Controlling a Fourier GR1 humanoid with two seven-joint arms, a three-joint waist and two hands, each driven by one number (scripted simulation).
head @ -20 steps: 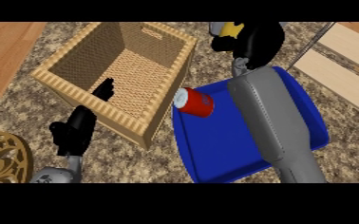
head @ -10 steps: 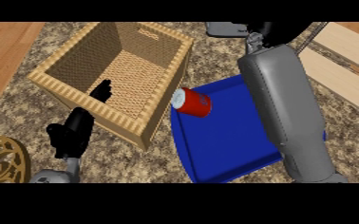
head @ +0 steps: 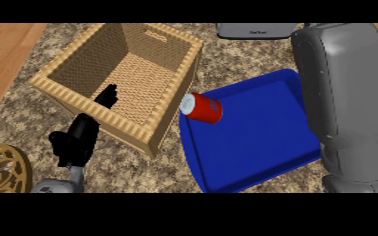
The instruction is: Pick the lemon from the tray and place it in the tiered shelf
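No lemon shows in the head view. The blue tray (head: 255,150) lies right of centre with a red can (head: 201,108) on its side at its left rim. A woven wicker basket (head: 173,75) stands open to the tray's left. My left hand (head: 74,142) is open at the lower left, its fingers pointing up over the basket's front wall. My right forearm (head: 339,90) crosses the tray's right side and runs out past the top edge, so the right hand is out of sight.
A flat grey object (head: 255,30) sits at the top edge behind the tray. A round bronze wire piece (head: 11,167) lies at the lower left corner. The counter top is speckled stone, with a wooden surface (head: 18,42) at the far left.
My right arm has stretched farther away, taking the hand beyond the top edge; a second ago it showed there with something yellow in it. The left hand has hardly moved.
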